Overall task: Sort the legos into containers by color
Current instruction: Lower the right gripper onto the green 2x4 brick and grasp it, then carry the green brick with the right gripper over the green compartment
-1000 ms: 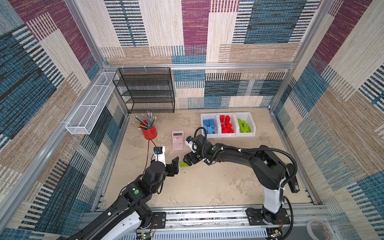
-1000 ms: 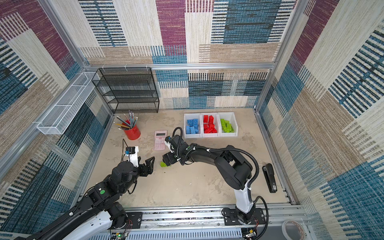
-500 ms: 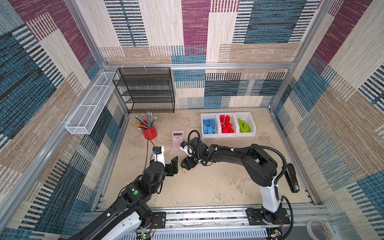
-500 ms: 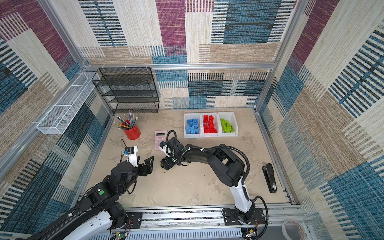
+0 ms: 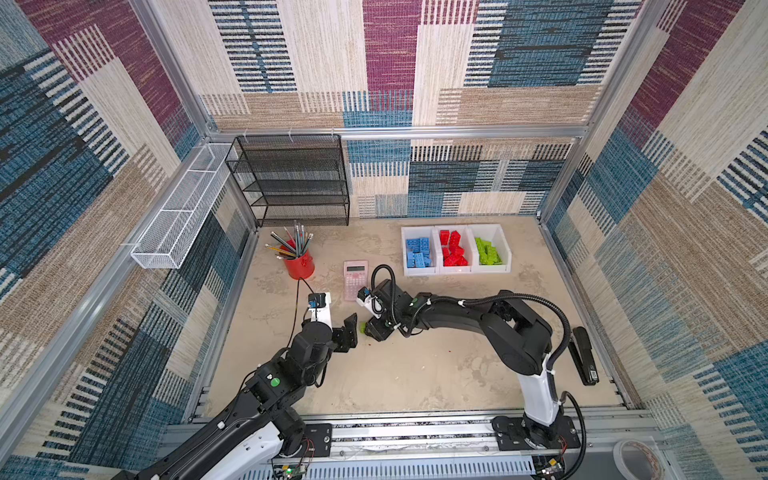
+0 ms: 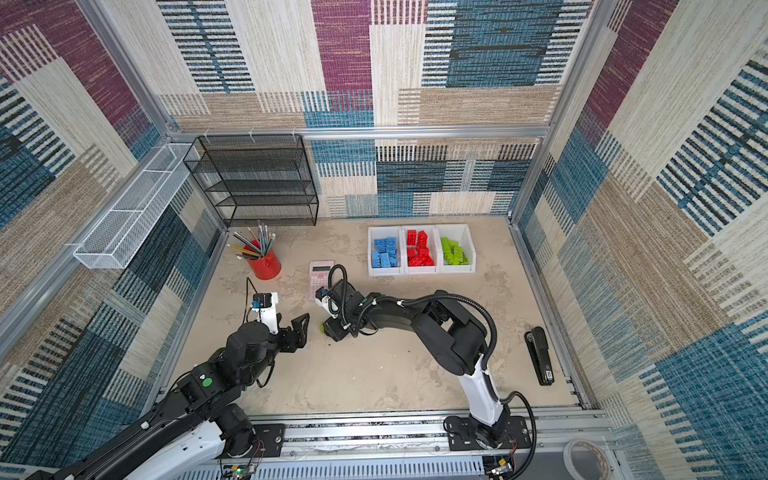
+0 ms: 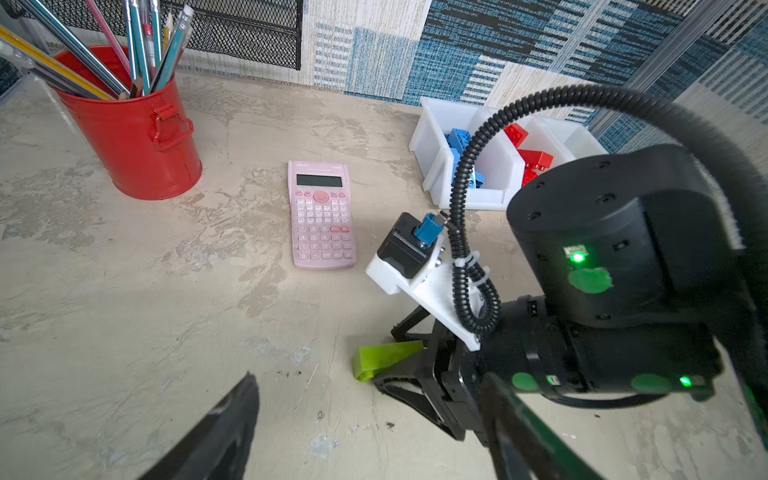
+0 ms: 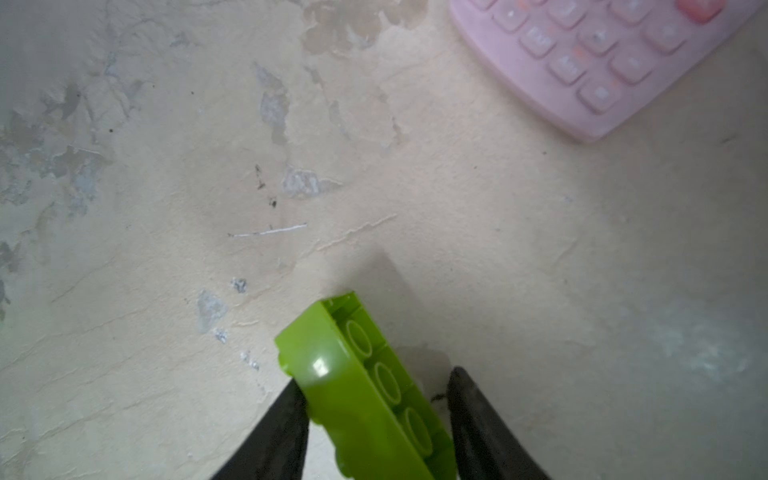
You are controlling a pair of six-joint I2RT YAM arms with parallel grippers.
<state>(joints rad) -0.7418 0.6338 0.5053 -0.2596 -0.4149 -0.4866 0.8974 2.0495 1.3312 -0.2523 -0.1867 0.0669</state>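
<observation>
here, my right wrist view shows what both top views hide: the green lego [image 8: 353,386] sits tilted on the table [image 8: 166,208], hollow underside showing, my right gripper [image 8: 376,380] clamped on its sides. from above only a green sliver shows, well apart from the containers [image 5: 455,270]. a second ago it lay clear beside my jaws; my left gripper [image 5: 347,332] stays spread, empty.

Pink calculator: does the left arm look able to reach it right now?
Probably yes. The left hand is open, with bare table between it and the calculator. The right hand, around a green brick, sits close beside that path.
</observation>
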